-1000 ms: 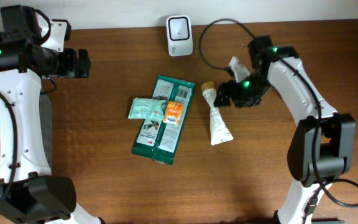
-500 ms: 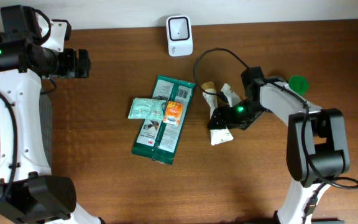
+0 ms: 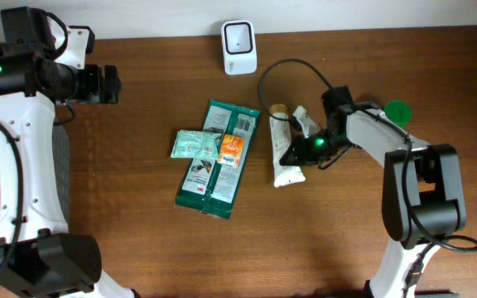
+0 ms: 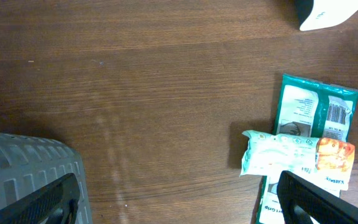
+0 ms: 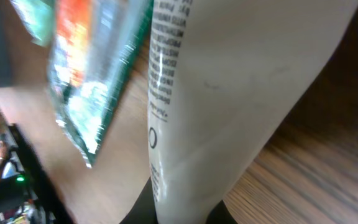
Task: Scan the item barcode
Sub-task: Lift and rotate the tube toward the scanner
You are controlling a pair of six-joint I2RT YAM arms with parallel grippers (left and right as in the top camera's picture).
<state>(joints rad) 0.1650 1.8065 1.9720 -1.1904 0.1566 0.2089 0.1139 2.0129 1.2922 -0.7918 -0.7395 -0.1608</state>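
A white tube [image 3: 286,157] with a tan cap lies on the wooden table, right of the packets. My right gripper [image 3: 295,151] is shut on its lower half. In the right wrist view the tube [image 5: 229,93] fills the frame, with printed text along its left side and dark fingers [image 5: 143,210] on either side at the bottom edge. The white barcode scanner [image 3: 238,37] stands at the table's back edge. My left gripper [image 3: 106,85] hangs open and empty at the far left; its view shows the fingers [image 4: 48,202] wide apart over bare wood.
A long green packet [image 3: 219,157] lies mid-table, with a pale green pack [image 3: 190,144] and a small orange pack [image 3: 232,148] on it. A green round object [image 3: 397,110] sits behind the right arm. A black cable [image 3: 280,66] loops near the scanner.
The right gripper came down and left onto the tube and closed on it. The tube's lower end has shifted slightly left. The left arm has not moved.
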